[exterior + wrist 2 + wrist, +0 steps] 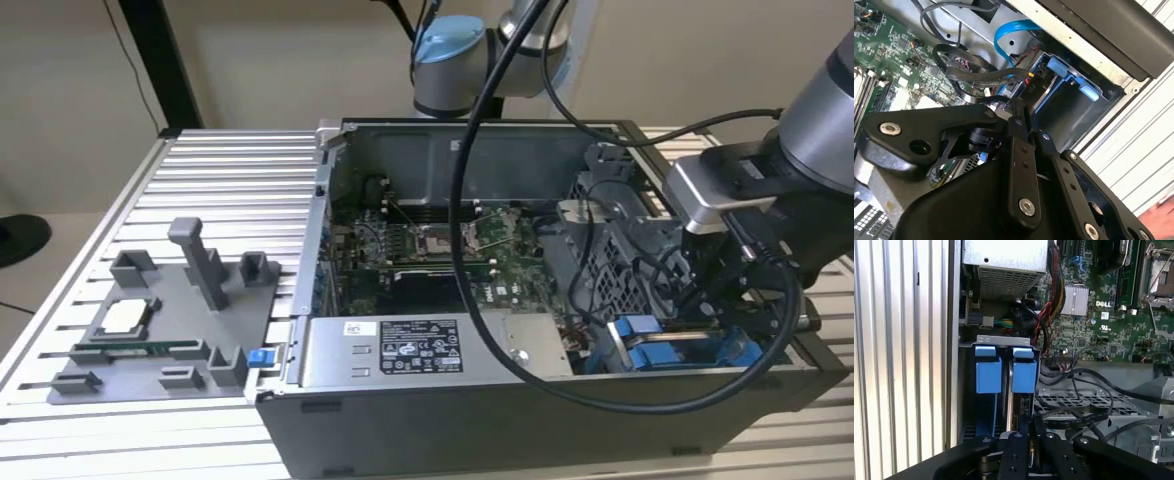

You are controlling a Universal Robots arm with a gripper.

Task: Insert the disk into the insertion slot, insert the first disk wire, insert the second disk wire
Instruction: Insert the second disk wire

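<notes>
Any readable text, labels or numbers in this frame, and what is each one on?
White printed label on the grey metal power-supply box: print too small to read.
White lettering on the green circuit board: too small to quote reliably.
White marking on the black plug near the blue plastic clips: blurred, not quotable.
No other text can be made out.

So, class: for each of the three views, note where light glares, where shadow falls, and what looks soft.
Exterior view: even room light, deep shadow inside the computer case. Second wrist view: the hand up close is dark, and the slatted table is washed out by glare. First wrist view: bright streaks on the table slats, blue clips crisp.
</notes>
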